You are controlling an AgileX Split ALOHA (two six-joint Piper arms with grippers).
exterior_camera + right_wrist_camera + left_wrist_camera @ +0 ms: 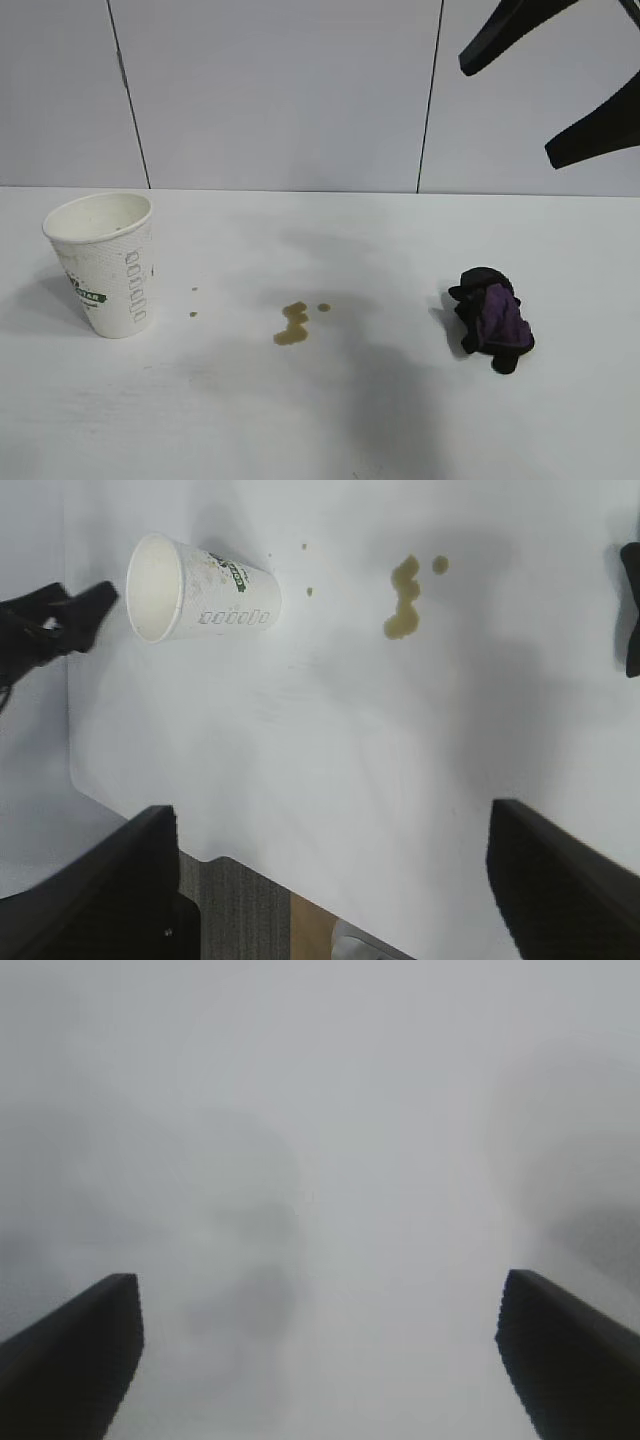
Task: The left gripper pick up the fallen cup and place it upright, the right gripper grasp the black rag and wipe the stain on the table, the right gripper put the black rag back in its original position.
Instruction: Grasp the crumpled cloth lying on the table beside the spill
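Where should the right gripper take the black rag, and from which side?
Judging by its pose, from above: the black rag lies bunched in a low lump on the table. Straddle the raised middle hump, where the folds stand highest; the flat edges likely give the right gripper nothing.

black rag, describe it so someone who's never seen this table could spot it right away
On the white table, start at the upright cup on the left and move right past the brown stain in the middle. The rag lies alone at the right. It is the only dark thing on the table: a small bunched black lump with a purple patch.
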